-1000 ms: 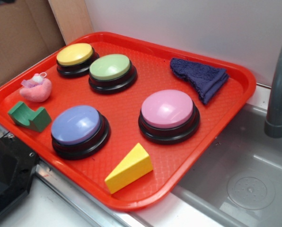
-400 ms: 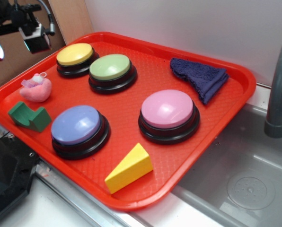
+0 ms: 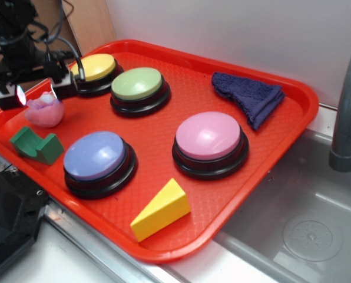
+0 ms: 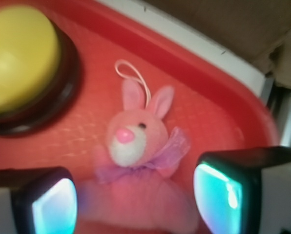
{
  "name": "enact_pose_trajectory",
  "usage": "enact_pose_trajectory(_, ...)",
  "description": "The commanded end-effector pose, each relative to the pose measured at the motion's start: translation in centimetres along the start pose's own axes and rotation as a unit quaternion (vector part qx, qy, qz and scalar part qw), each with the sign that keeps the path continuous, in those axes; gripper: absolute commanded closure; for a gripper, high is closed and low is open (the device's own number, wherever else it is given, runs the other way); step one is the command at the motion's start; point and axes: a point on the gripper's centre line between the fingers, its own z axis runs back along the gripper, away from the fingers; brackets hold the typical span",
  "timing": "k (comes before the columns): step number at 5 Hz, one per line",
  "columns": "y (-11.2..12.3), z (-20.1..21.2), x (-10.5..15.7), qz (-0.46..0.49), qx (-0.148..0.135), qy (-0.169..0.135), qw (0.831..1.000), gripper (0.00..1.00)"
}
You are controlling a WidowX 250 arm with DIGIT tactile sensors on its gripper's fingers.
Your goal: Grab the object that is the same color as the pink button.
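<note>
The pink plush toy [image 3: 45, 111] lies at the left of the red tray [image 3: 181, 94]. In the wrist view it is a pink bunny [image 4: 140, 156] with a lilac bow and a white loop. My gripper [image 3: 35, 87] hangs just above it, open, with one finger on each side. In the wrist view the gripper [image 4: 138, 200] straddles the toy's body, and both pads stand apart from it. The pink button [image 3: 209, 137] with its black base sits right of the tray's middle, far from the gripper.
A yellow button [image 3: 93, 68] sits just right of the gripper, a green button [image 3: 138, 84] beyond it. A green block [image 3: 35, 145], a lilac-blue button [image 3: 95, 155] and a yellow wedge [image 3: 161, 209] lie nearer. A purple cloth [image 3: 249, 97] lies far right. A sink [image 3: 305, 224] adjoins.
The gripper came in from the upper left and dropped down over the pink plush toy. The toy and all other things have not moved.
</note>
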Motion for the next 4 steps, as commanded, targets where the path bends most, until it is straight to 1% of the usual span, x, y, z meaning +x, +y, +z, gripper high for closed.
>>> enact_pose_trajectory(1, 1.3, -2.8, 0.9, -0.007, -0.014, 0.004, 1.0, 0.0)
enact_pose_trajectory(2, 1.4, -2.9, 1.2, -0.002, -0.02, -0.003, 1.0, 0.21)
enact_pose_trajectory(3, 1.3, -2.6, 1.2, 0.0, -0.031, -0.006, 1.0, 1.0)
enact_pose_trajectory(4, 0.9, -1.3, 1.6, -0.02, -0.04, -0.011, 0.999, 1.0)
